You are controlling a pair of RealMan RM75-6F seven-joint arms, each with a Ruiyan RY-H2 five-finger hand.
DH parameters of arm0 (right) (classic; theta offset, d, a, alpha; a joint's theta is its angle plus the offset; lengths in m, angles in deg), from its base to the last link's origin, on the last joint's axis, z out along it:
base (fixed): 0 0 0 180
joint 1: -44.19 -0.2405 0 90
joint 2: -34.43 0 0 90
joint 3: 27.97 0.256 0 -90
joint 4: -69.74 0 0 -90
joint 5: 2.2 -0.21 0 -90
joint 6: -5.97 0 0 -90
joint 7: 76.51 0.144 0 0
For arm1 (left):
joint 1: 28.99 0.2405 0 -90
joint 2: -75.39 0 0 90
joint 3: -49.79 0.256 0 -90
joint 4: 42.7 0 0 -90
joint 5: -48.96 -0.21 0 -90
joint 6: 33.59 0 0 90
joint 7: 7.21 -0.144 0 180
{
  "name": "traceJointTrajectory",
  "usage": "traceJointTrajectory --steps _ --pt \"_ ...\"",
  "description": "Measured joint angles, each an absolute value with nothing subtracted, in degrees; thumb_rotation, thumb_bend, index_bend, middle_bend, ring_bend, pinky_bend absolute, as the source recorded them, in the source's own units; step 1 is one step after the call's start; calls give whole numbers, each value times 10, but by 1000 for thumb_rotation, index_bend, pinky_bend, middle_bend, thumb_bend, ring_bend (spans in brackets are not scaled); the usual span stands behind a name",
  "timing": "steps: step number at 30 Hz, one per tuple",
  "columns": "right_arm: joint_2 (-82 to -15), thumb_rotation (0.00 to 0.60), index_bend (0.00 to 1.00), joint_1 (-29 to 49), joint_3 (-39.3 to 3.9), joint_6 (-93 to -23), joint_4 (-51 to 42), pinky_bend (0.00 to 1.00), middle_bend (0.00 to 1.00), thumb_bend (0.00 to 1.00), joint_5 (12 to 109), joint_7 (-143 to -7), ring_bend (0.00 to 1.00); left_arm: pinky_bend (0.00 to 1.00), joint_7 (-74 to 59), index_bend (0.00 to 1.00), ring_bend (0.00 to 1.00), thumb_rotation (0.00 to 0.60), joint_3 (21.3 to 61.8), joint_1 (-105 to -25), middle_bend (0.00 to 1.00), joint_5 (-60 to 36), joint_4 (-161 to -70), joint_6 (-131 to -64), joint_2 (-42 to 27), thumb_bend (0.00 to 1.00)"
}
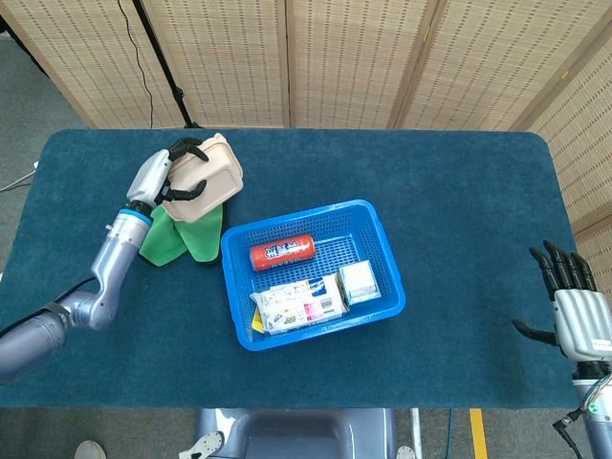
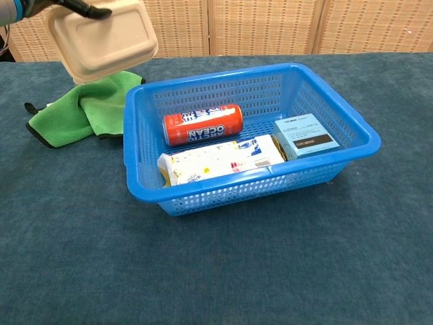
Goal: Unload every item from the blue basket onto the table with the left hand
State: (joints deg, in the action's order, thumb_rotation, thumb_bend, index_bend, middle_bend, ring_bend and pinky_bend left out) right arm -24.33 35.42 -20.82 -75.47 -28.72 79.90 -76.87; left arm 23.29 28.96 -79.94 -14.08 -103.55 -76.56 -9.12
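Beige box (image 1: 204, 178) in left hand (image 1: 170, 172)

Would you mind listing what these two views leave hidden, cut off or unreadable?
- Left hand: the chest view's top-left edge cuts it off; only fingertips show on the beige container.
- Right hand: absent from the chest view.
- Green cloth: partly covered by the container and hand in the head view.
- Light blue box label: too small to read.
- White packet: lower edge hidden by the blue basket wall.
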Motion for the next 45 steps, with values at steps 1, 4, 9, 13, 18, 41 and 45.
traceJointTrajectory --steps 1,4,9,13,18,41,45 --pt "-246 600 0 354 -209 -756 -287 0 0 0 801 -774 0 5 245 0 0 600 300 -804 0 -156 -1005 -749 -101 41" --pt "-252 600 0 354 -210 -759 -287 0 0 0 802 -786 0 0 271 0 0 600 319 -812 0 -196 -968 -705 -113 0" --pt "-255 600 0 352 -210 -755 -285 0 0 0 797 -792 0 0 287 0 0 600 330 -814 0 -233 -982 -723 -109 0" --pt "-255 600 0 351 -209 -753 -283 0 0 0 796 -789 0 0 290 0 0 600 338 -809 0 -284 -1042 -799 -84 0" --pt "-252 600 0 353 -210 -756 -284 0 0 0 800 -780 0 1 251 0 0 600 350 -810 0 -322 -1178 -828 -32 0" --pt "-243 600 0 353 -208 -753 -283 0 0 0 797 -767 0 48 -147 0 0 600 409 -902 0 -39 -1375 -707 -77 0" --pt "-243 600 0 353 -208 -754 -284 0 0 0 798 -766 0 49 -177 0 0 600 420 -921 0 28 -1379 -714 -92 0"
